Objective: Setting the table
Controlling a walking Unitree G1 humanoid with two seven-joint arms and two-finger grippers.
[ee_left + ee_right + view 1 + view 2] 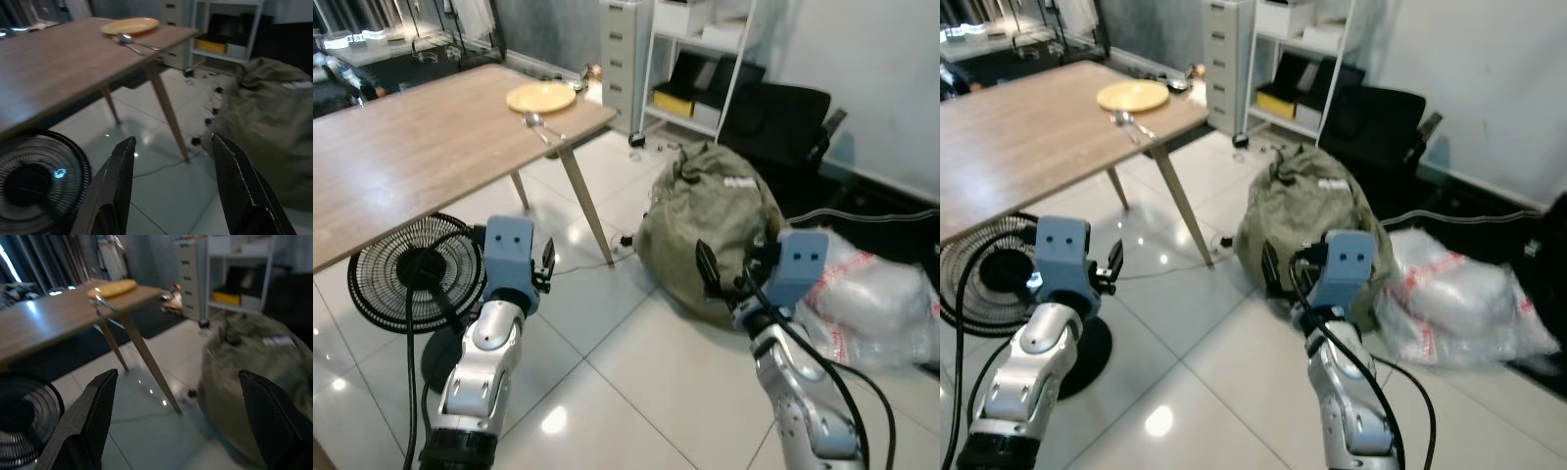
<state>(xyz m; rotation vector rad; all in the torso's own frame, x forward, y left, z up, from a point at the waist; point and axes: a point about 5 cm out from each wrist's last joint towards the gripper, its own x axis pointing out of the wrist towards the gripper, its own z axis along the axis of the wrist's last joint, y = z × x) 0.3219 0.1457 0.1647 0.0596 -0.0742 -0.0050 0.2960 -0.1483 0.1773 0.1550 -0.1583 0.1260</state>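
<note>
Left eye view: table cut off at left; its far corner carries one yellow plate and two pieces of cutlery just beside it. One fan sits partly under the table edge. My left gripper and right gripper hang over floor, fingers spread, empty. One green sack.

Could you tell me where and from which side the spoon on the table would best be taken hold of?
Probably by its handle. The spoon lies flat on the wooden table beside the yellow plate, its bowl toward the plate and its thin handle pointing at the table edge. Coming from above near that edge, fingers straddling the handle, keeps clear of the plate. Both the left gripper and right gripper are open.
</note>
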